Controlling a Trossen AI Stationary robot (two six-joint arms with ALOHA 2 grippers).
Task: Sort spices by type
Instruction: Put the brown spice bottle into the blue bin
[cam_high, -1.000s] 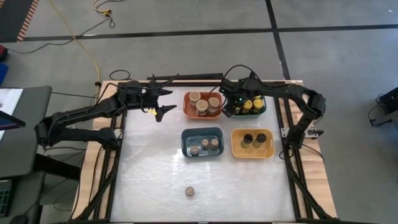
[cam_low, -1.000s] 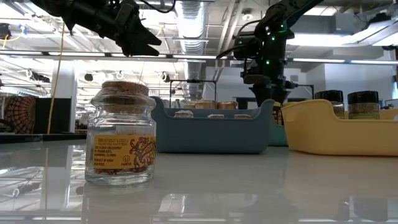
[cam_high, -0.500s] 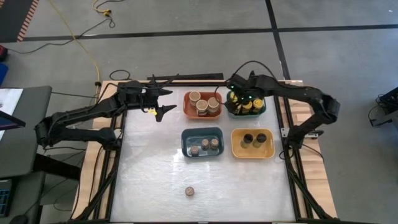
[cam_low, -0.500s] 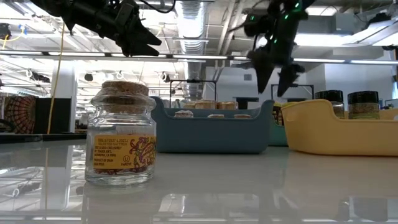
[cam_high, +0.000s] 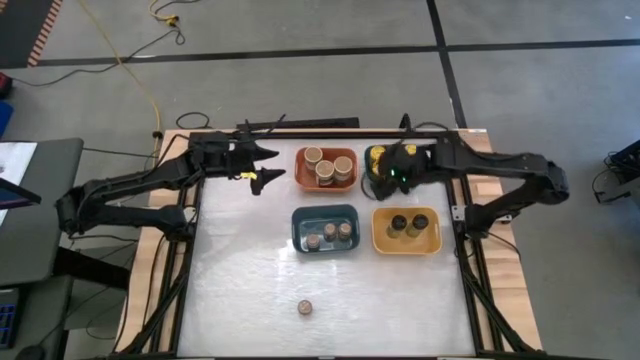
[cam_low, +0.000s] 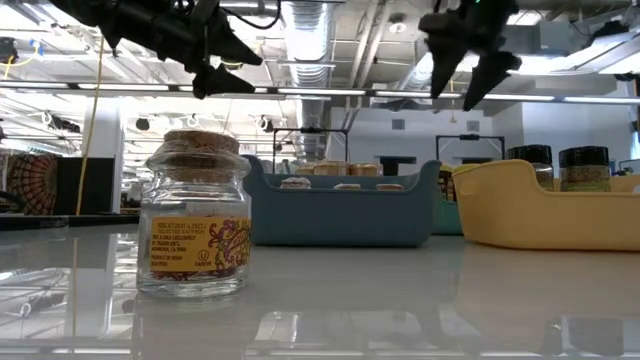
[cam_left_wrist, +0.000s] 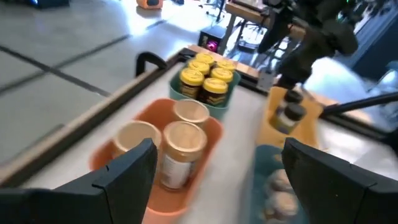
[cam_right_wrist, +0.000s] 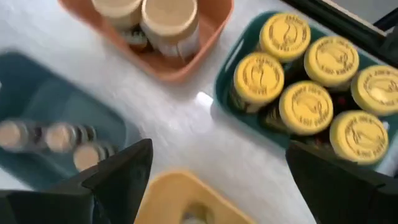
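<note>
The spices stand sorted in bins. Three tan-lidded jars fill the orange bin (cam_high: 326, 168). Several yellow-lidded jars sit in the teal bin (cam_right_wrist: 231, 93). Three brown-topped jars are in the blue bin (cam_high: 325, 230), and two dark-topped jars in the yellow bin (cam_high: 406, 230). One cork-topped jar (cam_low: 195, 215) stands alone on its base near the table's front edge (cam_high: 305, 308). My left gripper (cam_high: 266, 163) hovers open, left of the orange bin. My right gripper (cam_low: 470, 60) hangs open, high above the teal bin, with nothing between its fingers.
The four bins form a block at the table's far middle and right. Bare white tabletop (cam_high: 240, 260) lies to their left and around the lone jar. The table's frame rails (cam_high: 470, 280) run along both sides.
My right gripper has risen out of the teal bin, well clear of the yellow lids, drifting toward the table's right and near side and turning as it went; it carries nothing. My left gripper has rolled a little about its own line while staying in place.
</note>
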